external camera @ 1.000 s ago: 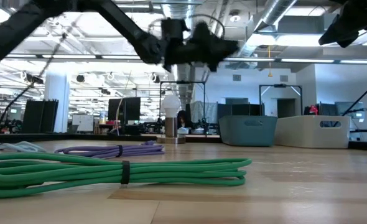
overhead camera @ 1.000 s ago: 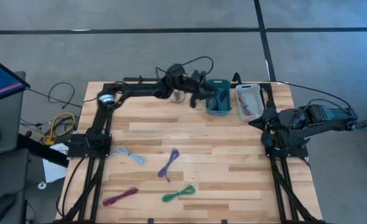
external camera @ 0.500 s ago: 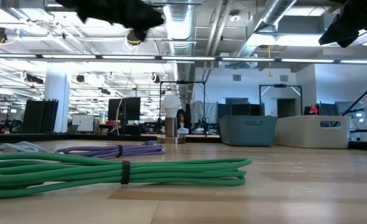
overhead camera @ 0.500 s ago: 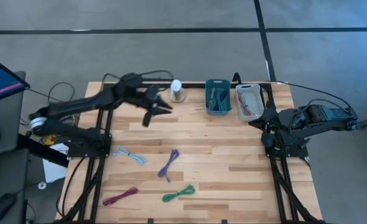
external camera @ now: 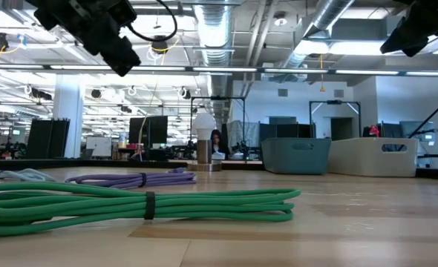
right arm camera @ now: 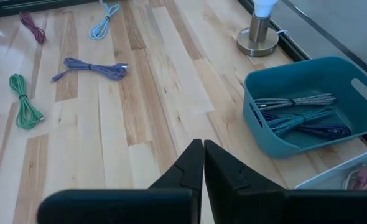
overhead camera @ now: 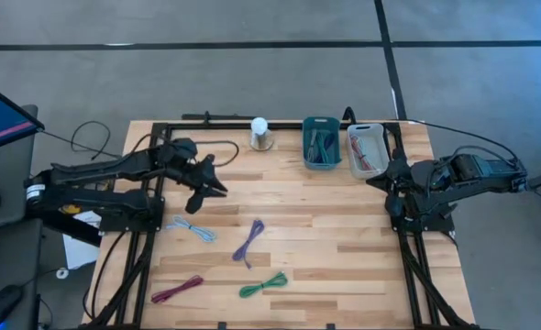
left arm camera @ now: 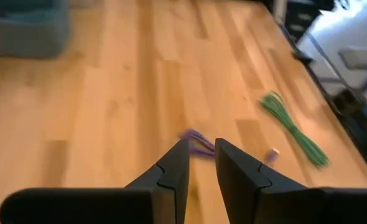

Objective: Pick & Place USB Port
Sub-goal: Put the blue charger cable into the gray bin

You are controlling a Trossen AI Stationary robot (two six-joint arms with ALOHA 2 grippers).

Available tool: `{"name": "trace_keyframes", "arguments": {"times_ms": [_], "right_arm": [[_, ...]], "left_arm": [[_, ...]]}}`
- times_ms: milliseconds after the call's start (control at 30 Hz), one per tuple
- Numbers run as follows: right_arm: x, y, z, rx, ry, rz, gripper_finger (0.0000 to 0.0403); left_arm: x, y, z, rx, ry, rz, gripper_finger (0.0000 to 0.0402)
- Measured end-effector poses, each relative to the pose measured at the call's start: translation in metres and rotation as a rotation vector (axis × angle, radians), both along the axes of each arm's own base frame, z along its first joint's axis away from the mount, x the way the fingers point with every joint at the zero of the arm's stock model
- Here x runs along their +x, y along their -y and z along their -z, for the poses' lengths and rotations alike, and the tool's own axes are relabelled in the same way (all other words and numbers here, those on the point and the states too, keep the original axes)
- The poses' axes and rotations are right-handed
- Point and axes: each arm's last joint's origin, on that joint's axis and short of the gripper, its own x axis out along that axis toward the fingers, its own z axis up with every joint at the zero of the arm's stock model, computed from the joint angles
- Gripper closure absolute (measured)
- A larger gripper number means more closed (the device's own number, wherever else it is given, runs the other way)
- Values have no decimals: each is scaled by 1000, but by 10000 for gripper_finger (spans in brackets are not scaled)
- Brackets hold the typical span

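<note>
Four coiled USB cables lie flat on the wooden table: light blue, purple, maroon and green. The green cable and the purple cable fill the front of the low view. My left gripper hangs above the table's left half, beyond the light blue cable, its fingers a little apart and empty. The purple cable and green cable lie ahead of it. My right gripper is shut and empty, parked at the table's right edge.
A teal bin holding several cables and a white bin with pinkish cables stand at the far edge, right of centre. A small lamp stands left of them. Bare wood lies between the bins and the loose cables.
My left gripper has swung from over the teal bin toward the table's left edge and nearer, passing in front of the lamp. It now hangs over the table's left half, beyond the light blue cable. The cables and the right arm have stayed still.
</note>
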Motion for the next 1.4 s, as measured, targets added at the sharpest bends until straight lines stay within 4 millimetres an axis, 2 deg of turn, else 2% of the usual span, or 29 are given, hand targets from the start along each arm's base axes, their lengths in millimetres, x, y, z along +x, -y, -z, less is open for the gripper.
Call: {"name": "trace_keyframes", "arguments": {"times_ms": [167, 367, 600, 800, 1100, 1400], "right_arm": [[0, 0, -1, 4, 8, 3, 396], [4, 1, -6, 93, 104, 92, 396], [3, 6, -7, 81, 150, 267, 396], [3, 8, -7, 85, 154, 294, 396], [0, 8, -3, 71, 109, 299, 396], [0, 8, -2, 69, 102, 300, 396]], "left_arm": [[-4, 15, 8, -39, -100, 92, 325], [-15, 28, 25, -98, -358, 43, 325], [-11, 41, 27, -93, -380, 118, 324], [2, 48, 40, -48, -477, 118, 309], [31, 56, 81, -13, -741, 106, 291], [44, 57, 110, -6, -902, 99, 288]]}}
